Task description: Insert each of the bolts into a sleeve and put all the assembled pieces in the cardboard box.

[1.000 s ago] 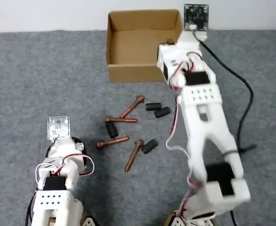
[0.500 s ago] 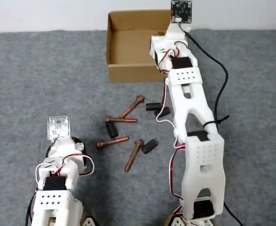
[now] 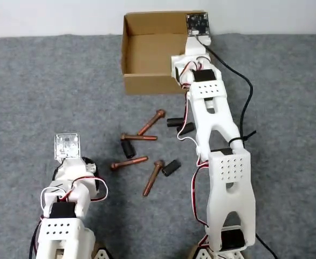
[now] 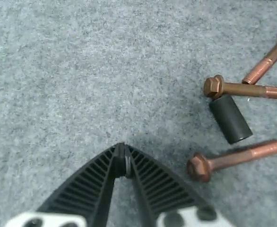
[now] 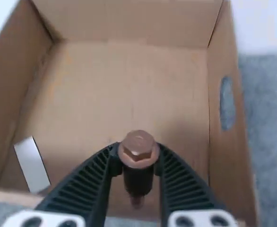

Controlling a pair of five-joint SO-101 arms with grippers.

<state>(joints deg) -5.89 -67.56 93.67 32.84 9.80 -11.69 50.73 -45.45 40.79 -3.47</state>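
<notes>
change: right gripper (image 5: 137,152) moved over cardboard box (image 5: 105,85), clamped on sleeved bolt (image 5: 137,145)
meaning: release judged next
left gripper (image 4: 123,158): closed, empty

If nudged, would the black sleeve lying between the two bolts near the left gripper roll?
Probably a little: the black sleeve is a cylinder lying on its side. The fuzzy grey mat would likely slow it, and the bolt close by its end might stop it.
</notes>
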